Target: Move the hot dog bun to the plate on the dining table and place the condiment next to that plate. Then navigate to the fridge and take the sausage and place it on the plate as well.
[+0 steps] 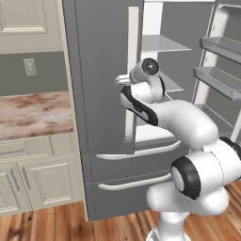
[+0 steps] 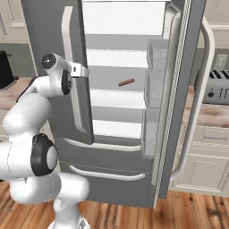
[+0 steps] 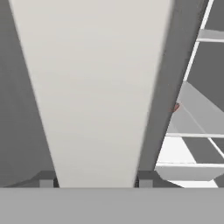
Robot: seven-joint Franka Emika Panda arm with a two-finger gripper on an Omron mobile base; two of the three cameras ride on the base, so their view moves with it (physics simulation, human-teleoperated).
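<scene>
Wooden floor and marbled counters [image 1: 33, 115] flank the grey fridge [image 2: 49, 53], whose right door [image 2: 188, 89] stands swung open, showing white shelves. Its left door stands slightly open, and the white arm [image 1: 183, 122] reaches to that door's pale vertical handle [image 3: 96, 87]. The gripper [image 3: 96, 181] sits with its fingertips [image 3: 46, 180] spread wide, one on each side of the handle. On the fridge's middle shelf lies the sausage [image 2: 126, 82]. No readable writing anywhere.
</scene>
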